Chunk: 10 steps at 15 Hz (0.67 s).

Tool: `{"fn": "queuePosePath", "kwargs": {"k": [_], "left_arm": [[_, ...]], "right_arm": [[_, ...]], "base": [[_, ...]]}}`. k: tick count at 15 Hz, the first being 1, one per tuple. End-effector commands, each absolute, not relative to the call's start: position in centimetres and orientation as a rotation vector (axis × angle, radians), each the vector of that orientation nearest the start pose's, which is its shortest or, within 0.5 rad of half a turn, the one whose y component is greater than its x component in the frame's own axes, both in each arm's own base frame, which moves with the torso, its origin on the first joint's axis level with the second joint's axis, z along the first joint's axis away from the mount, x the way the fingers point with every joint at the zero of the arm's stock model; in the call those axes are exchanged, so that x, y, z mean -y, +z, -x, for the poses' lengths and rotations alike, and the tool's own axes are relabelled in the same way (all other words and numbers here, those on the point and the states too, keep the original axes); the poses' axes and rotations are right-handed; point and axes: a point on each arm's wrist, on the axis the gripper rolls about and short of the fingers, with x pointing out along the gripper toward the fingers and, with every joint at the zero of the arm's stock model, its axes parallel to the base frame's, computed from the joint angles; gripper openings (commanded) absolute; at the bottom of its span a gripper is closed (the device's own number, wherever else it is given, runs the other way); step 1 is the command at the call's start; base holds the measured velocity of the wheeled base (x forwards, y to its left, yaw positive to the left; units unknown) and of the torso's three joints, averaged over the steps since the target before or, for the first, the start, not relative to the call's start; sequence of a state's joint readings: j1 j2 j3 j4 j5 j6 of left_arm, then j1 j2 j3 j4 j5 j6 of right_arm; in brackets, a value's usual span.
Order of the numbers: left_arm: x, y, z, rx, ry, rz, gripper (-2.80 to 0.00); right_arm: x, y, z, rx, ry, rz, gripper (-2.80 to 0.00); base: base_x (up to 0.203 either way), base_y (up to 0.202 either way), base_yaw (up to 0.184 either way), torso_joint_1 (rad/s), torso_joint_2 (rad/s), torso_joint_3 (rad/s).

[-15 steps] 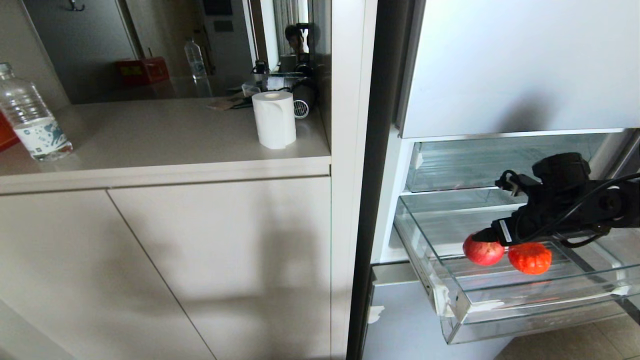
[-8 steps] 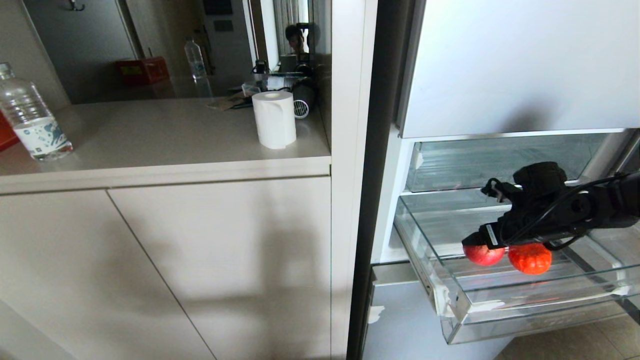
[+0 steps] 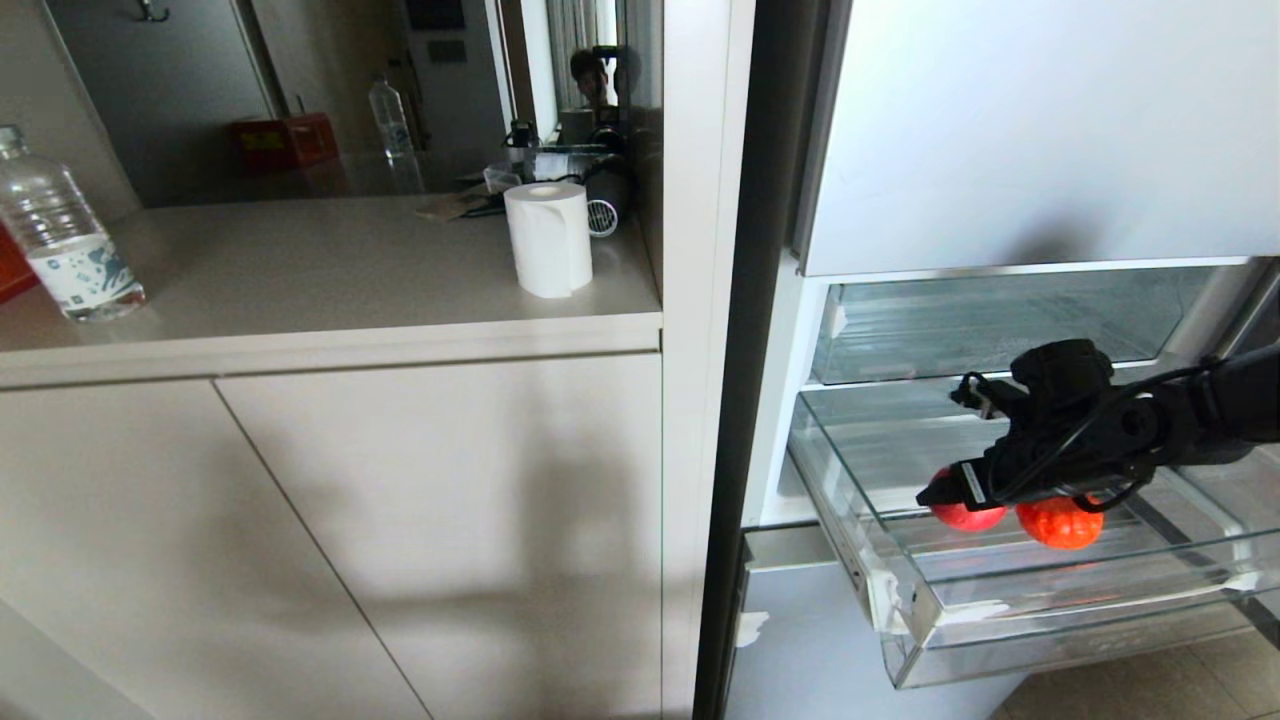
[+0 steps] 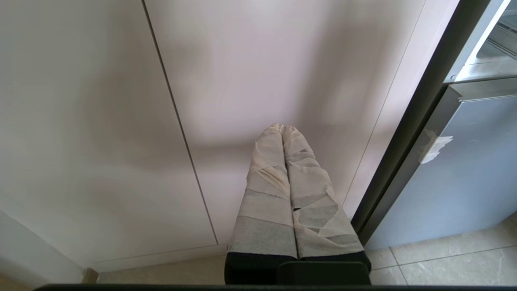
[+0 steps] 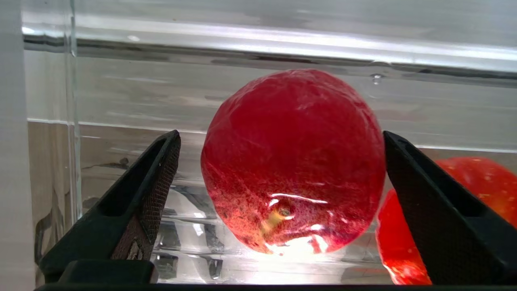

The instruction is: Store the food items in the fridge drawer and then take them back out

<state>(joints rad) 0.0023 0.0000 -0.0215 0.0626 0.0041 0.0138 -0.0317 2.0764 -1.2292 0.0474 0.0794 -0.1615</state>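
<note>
Both fruits were seen stored in the fridge drawer [image 3: 1000,610]; removal was pending. Right gripper [image 5: 278,178] was spread wide around red fruit [image 5: 293,161], nothing gripped; bumpy orange-red fruit [image 5: 480,178] was just beside one finger.

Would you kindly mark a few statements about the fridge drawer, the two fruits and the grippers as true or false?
1. Both fruits lie in the lower clear drawer. True.
2. The right gripper is clamped shut on the bumpy orange-red fruit. False: its jaws are open either side of the smooth red fruit.
3. The left gripper is shut, near the cabinet doors. True.
4. The paper roll lies in the drawer. False: it stands on the counter.
</note>
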Motion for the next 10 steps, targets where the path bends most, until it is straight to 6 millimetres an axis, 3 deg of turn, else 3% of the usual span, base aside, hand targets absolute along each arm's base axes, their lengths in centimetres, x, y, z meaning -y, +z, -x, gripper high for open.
{"fn": "queuePosePath", "kwargs": {"k": [1,10], "left_arm": [[0.00,7.50,2.44,-0.043,0.007,-0.014,-2.80],[0.00,7.50,2.44,-0.043,0.007,-0.014,-2.80]], "right_arm": [[0.93,9.64,-38.20,-0.902,0.121,0.102,0.00],[0.94,8.95,-38.27,-0.922,0.119,0.098,0.00]], "base": [[0.000,0.000,0.000,0.000,0.00,0.000],[0.000,0.000,0.000,0.000,0.00,0.000]]}}
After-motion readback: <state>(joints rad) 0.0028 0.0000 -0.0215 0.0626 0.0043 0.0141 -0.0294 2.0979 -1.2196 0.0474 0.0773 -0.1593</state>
